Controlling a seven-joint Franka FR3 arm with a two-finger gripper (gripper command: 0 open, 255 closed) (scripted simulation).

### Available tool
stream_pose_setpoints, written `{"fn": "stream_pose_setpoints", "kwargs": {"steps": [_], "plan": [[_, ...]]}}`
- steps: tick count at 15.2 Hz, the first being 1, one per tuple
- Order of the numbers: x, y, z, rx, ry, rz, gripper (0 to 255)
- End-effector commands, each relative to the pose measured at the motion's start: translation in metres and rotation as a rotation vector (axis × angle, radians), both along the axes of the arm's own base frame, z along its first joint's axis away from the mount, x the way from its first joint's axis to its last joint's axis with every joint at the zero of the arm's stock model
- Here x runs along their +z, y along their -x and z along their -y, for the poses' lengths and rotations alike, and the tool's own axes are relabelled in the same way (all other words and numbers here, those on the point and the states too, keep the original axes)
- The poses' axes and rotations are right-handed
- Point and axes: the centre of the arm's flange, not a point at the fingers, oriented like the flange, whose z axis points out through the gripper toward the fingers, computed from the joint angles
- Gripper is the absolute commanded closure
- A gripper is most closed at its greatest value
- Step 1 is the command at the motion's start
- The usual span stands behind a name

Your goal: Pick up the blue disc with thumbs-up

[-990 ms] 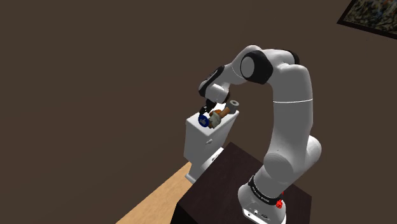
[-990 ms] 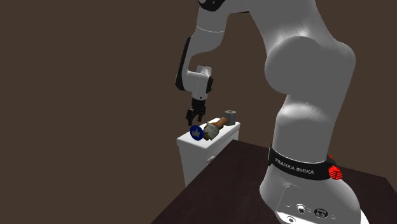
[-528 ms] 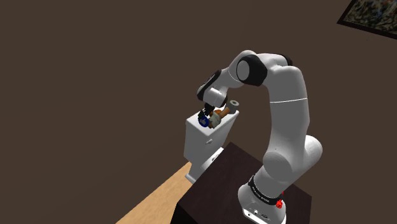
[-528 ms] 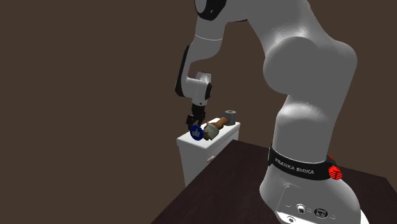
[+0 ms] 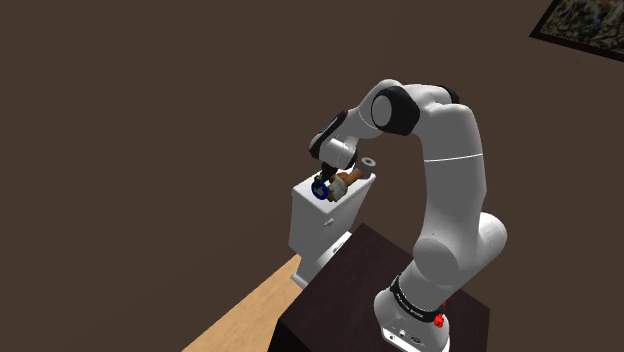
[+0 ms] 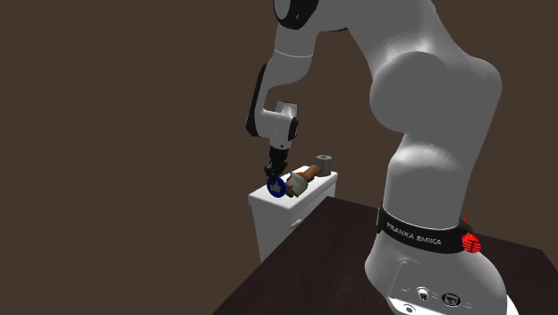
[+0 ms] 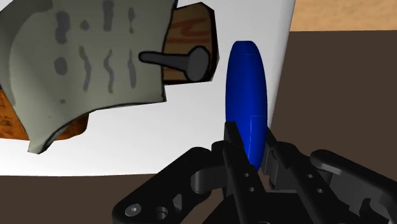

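Observation:
The blue disc (image 7: 247, 95) stands on edge near the rim of a small white cabinet (image 5: 315, 225), seen edge-on in the wrist view. My black gripper (image 7: 251, 153) is shut on its lower edge, one finger on each face. In the shoulder view the gripper (image 5: 322, 182) sits right on top of the blue disc (image 5: 319, 189) at the cabinet's near corner. The second exterior view shows the gripper (image 6: 274, 173) pointing down onto the disc (image 6: 276, 186), which rests on the white cabinet (image 6: 282, 215).
Right beside the disc lies a brown wooden piece (image 7: 191, 28) with a grey-white patterned part (image 7: 95, 57). A small grey cylinder (image 5: 370, 163) stands at the cabinet's far end. A dark stand top (image 5: 340, 290) and a light wooden surface (image 5: 240, 320) lie below.
The gripper came down from above the cabinet onto the blue disc, and its fingers went from open to shut on it. The disc has not moved.

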Motion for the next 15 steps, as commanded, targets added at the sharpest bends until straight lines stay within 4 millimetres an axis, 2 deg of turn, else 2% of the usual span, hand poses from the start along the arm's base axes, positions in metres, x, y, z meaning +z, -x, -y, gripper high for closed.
{"fn": "stream_pose_setpoints", "kwargs": {"steps": [1, 2, 15], "plan": [[-0.001, 0.0, 0.0, 0.001, -0.001, -0.001, 255], [0.0, 0.0, 0.0, 0.001, -0.001, -0.001, 255], [0.069, 0.0, 0.0, 0.001, -0.001, -0.001, 255]]}}
